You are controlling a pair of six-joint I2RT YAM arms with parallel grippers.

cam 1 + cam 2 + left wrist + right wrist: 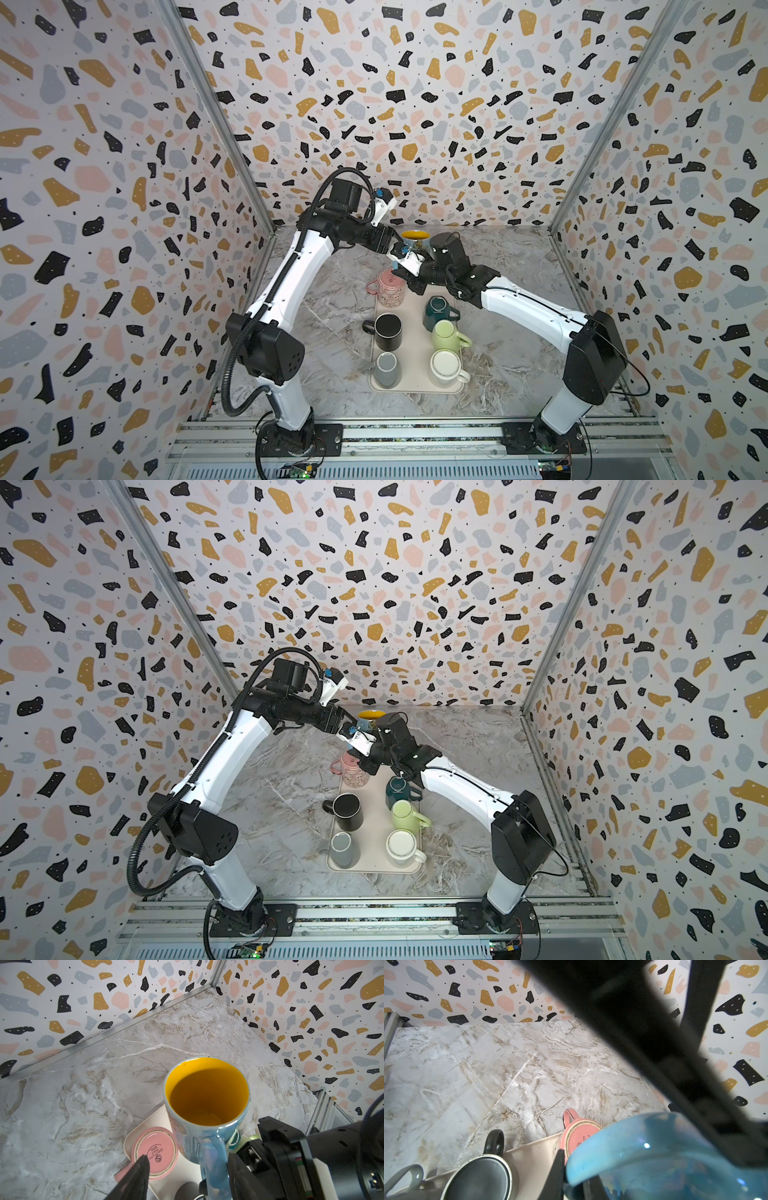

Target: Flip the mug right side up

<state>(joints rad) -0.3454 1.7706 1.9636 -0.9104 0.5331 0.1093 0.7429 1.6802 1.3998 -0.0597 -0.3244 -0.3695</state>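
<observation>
The blue mug, yellow inside, is upright, mouth up, raised over the far end of the tray.

White arms, black joints, ribbed black hose, perhaps blue-capped cameras.

My fingers: matt black plastic. Mug: glossy glazed ceramic, pearly blue sheen. Worktop: smooth, marble-look. Tray: matt cream.

One brand name can be read: "spectrum", next to a round S logo, printed on the upturned base of the pink mug, lower middle of the left wrist view. The finer print beside it is too small to read.
</observation>
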